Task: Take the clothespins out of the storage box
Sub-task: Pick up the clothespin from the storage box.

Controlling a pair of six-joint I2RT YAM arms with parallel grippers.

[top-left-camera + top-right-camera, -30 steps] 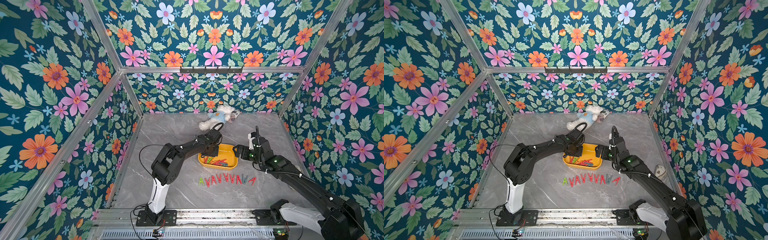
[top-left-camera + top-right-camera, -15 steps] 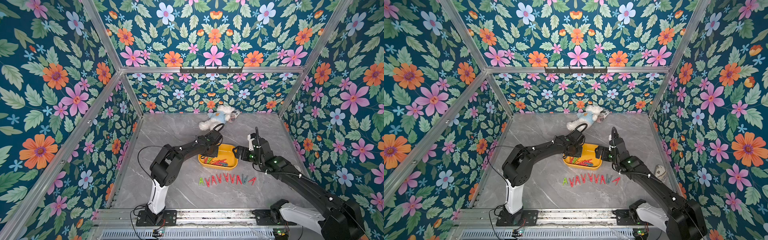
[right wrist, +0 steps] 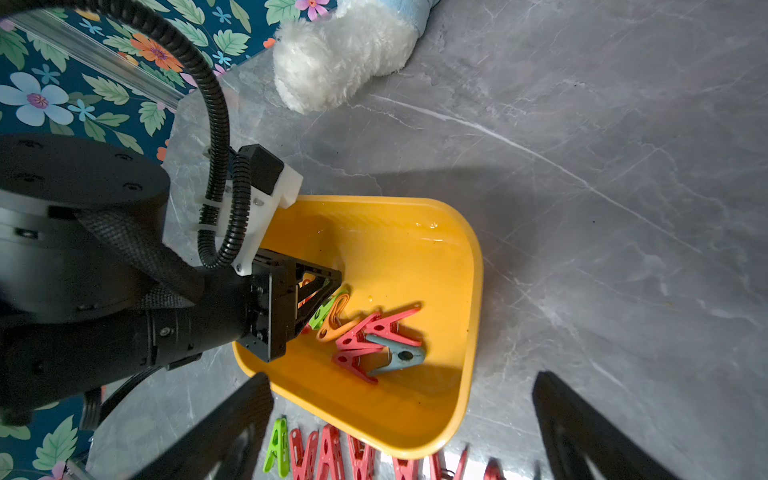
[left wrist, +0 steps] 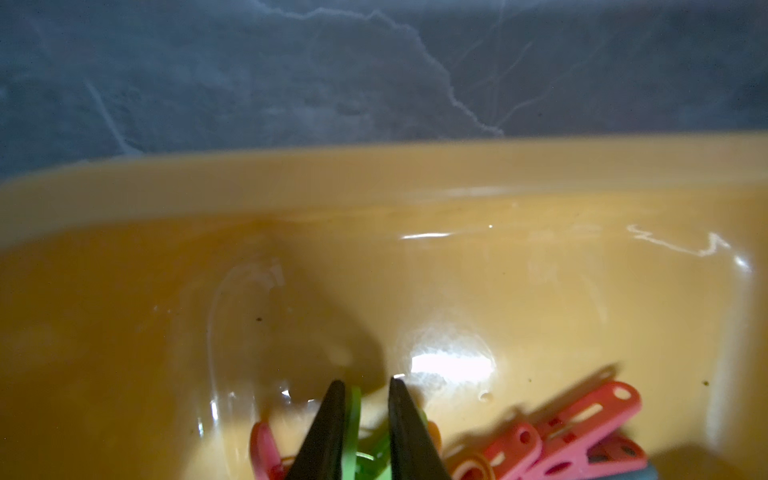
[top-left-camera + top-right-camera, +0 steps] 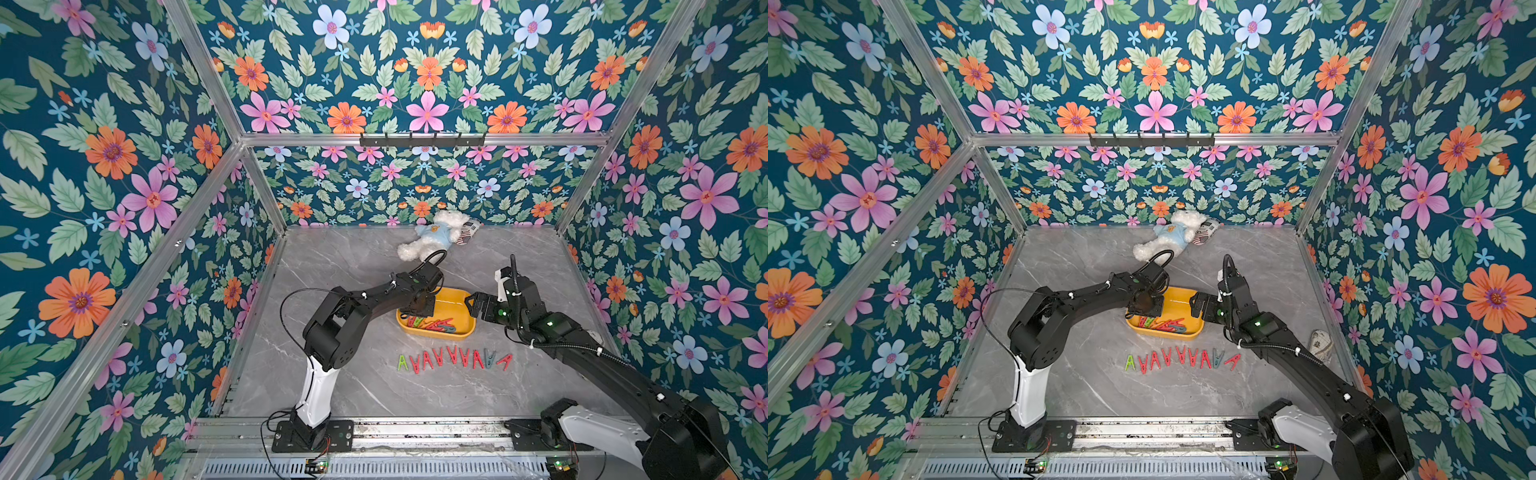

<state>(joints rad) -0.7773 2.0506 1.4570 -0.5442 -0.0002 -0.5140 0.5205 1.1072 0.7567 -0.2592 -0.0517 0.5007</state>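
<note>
The yellow storage box (image 5: 453, 303) (image 5: 1179, 303) (image 3: 415, 257) sits mid-table. Several clothespins (image 5: 432, 324) (image 5: 1163, 324) (image 3: 374, 336) lie in it, mostly red. My left gripper (image 5: 419, 309) (image 5: 1144, 308) (image 4: 365, 384) (image 3: 332, 286) reaches down into the box's left end, closing on a green clothespin (image 4: 353, 419) (image 3: 324, 312) that still rests among the others. My right gripper (image 5: 471, 305) (image 5: 1196, 305) (image 3: 403, 374) hovers wide open at the box's right end, holding nothing. A row of clothespins (image 5: 453, 358) (image 5: 1183, 357) (image 3: 328, 457) lies on the table in front of the box.
A white plush bear (image 5: 432, 237) (image 5: 1169, 235) (image 3: 340, 54) in a blue shirt lies near the back wall, with a small striped thing (image 5: 467, 230) beside it. A pale patterned object (image 5: 1320, 343) lies by the right wall. Flowered walls close in three sides.
The left jaws have narrowed a little round the green clothespin, and the left arm has shifted slightly. The right arm has not moved.
</note>
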